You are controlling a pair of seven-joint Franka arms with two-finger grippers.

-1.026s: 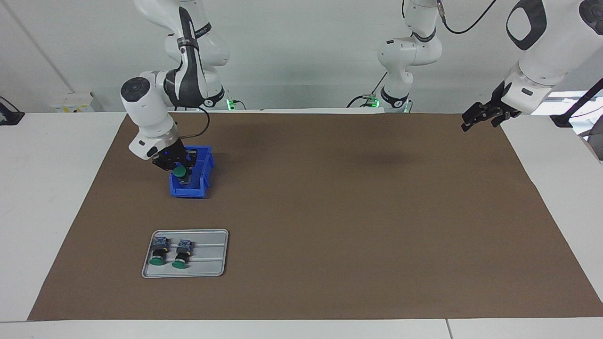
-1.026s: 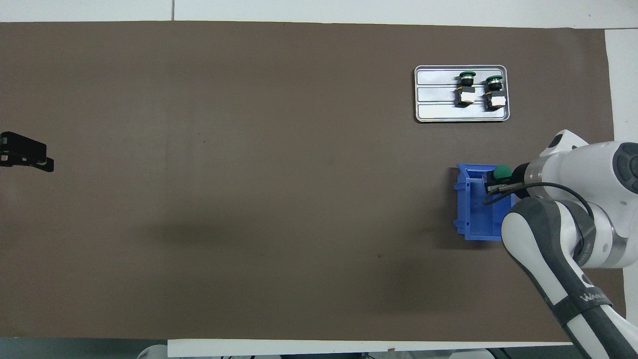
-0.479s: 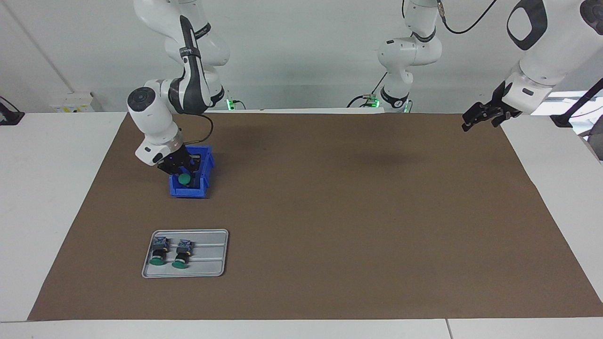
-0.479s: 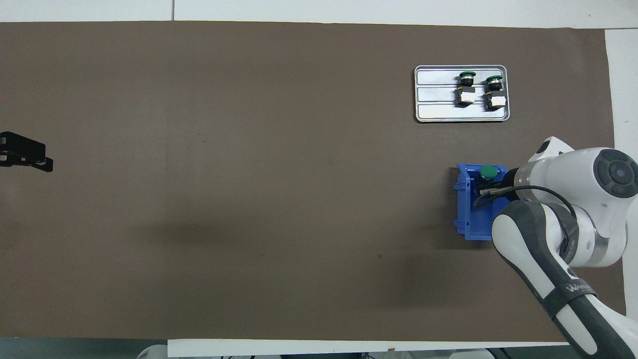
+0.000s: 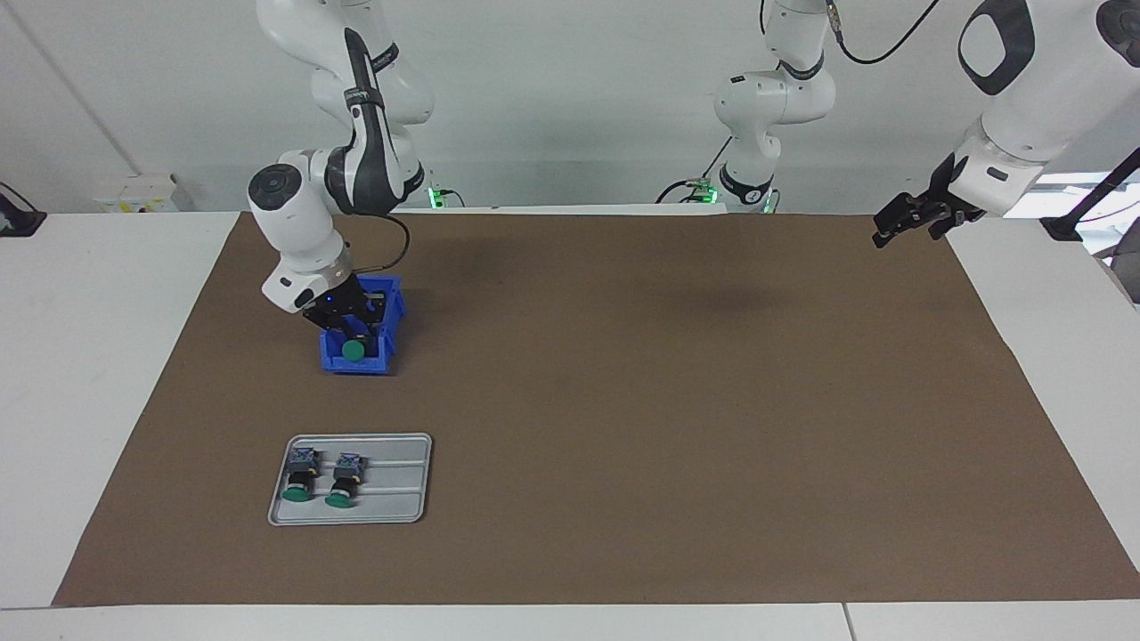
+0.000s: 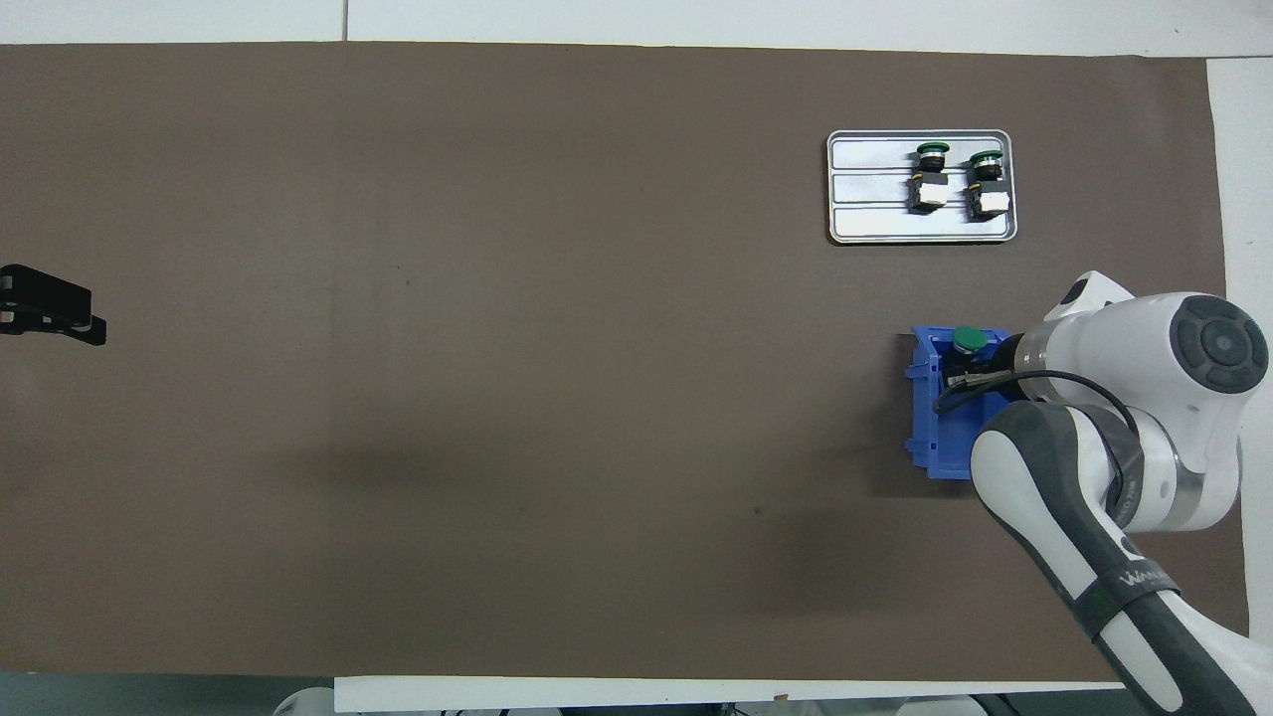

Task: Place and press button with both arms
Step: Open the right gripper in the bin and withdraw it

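A button (image 5: 354, 350) with a green cap is at the rim of the blue bin (image 5: 380, 301), the end of the bin farther from the robots. My right gripper (image 5: 351, 336) is opening to let go of the button, and its wrist leans over the bin. From overhead the cap (image 6: 967, 340) shows at the bin's (image 6: 930, 423) farther end, with the right gripper (image 6: 961, 362) beside it. Two more buttons (image 5: 299, 474) (image 5: 343, 479) lie on the grey tray (image 5: 403, 485). My left gripper (image 5: 883, 235) waits, open and holding nothing, in the air over the mat's corner at the left arm's end.
The grey tray (image 6: 873, 189) lies farther from the robots than the bin, at the right arm's end, with one bare slot beside the two buttons (image 6: 930, 181) (image 6: 987, 189). A brown mat (image 5: 677, 409) covers the table.
My right gripper has come down lower over the bin, and its wrist has turned more upright. The left arm has not moved.
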